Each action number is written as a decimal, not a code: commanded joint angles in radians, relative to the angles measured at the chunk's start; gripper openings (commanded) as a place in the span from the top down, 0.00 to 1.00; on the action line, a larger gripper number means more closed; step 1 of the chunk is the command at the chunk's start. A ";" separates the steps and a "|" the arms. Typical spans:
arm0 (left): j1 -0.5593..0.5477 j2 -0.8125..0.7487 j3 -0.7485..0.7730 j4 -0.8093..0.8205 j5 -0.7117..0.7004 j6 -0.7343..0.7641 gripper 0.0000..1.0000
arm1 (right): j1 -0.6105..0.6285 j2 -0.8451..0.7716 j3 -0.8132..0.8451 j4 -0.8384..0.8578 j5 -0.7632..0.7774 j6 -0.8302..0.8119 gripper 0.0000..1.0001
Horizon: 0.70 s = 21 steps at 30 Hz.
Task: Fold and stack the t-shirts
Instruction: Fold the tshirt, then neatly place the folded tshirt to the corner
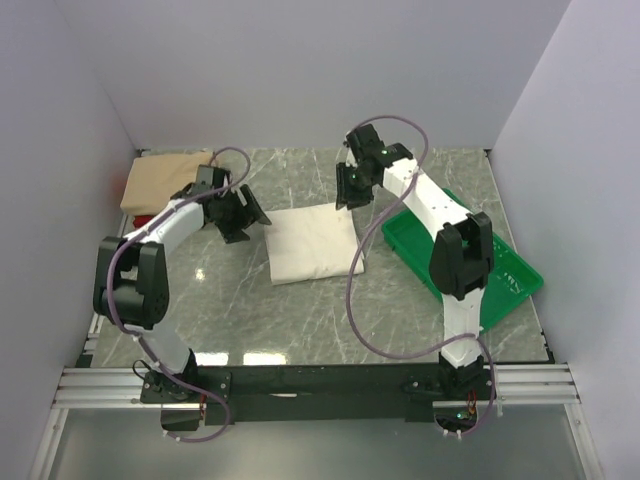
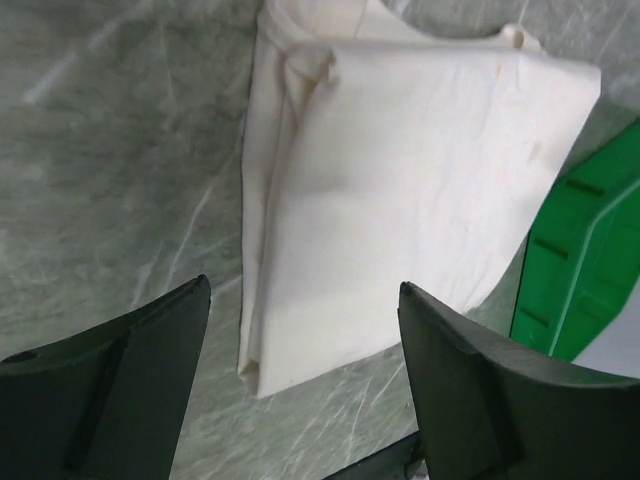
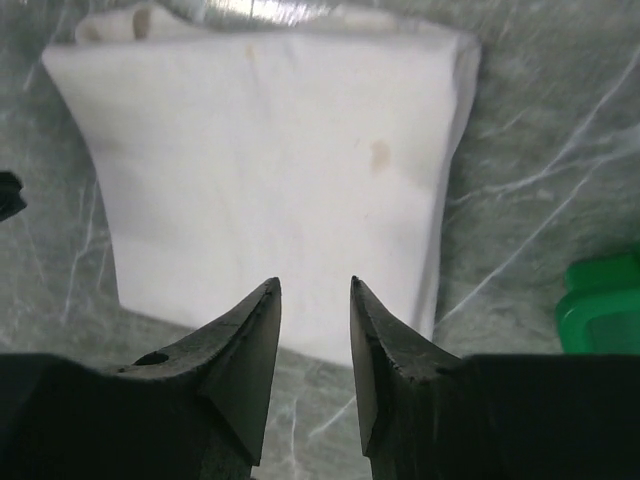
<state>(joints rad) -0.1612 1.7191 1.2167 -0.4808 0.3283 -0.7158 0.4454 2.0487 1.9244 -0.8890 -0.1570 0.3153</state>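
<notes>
The cream t-shirt (image 1: 313, 243) lies folded into a rectangle at the middle of the table; it also shows in the left wrist view (image 2: 400, 190) and the right wrist view (image 3: 270, 170). The tan t-shirt (image 1: 163, 180) lies at the back left, with a bit of the red t-shirt (image 1: 143, 222) showing at its near edge. My left gripper (image 1: 250, 215) is open and empty, hovering just left of the cream shirt. My right gripper (image 1: 350, 195) is open with a narrow gap, empty, above the cream shirt's far right corner.
A green plastic tray (image 1: 500, 268) sits at the right, under the right arm; its edge shows in the left wrist view (image 2: 590, 260) and the right wrist view (image 3: 600, 305). White walls close in the marble table (image 1: 300, 310) on three sides.
</notes>
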 commanded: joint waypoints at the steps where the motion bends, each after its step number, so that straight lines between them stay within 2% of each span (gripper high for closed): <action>1: -0.003 -0.076 -0.097 0.183 0.119 0.032 0.19 | 0.041 -0.094 -0.100 0.087 -0.079 -0.002 0.60; 6: -0.003 -0.119 -0.300 0.379 0.208 0.009 0.17 | 0.068 -0.117 -0.241 0.153 -0.148 0.030 0.60; 11: -0.001 -0.128 -0.443 0.609 0.274 -0.011 0.16 | 0.076 -0.102 -0.298 0.177 -0.187 0.036 0.61; 21: 0.000 -0.041 -0.539 0.847 0.261 -0.070 0.13 | 0.078 -0.096 -0.352 0.186 -0.190 0.025 0.62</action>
<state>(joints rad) -0.1612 1.6596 0.6987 0.2165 0.5827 -0.7605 0.5251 1.9690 1.5936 -0.7303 -0.3340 0.3435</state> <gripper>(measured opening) 0.865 0.386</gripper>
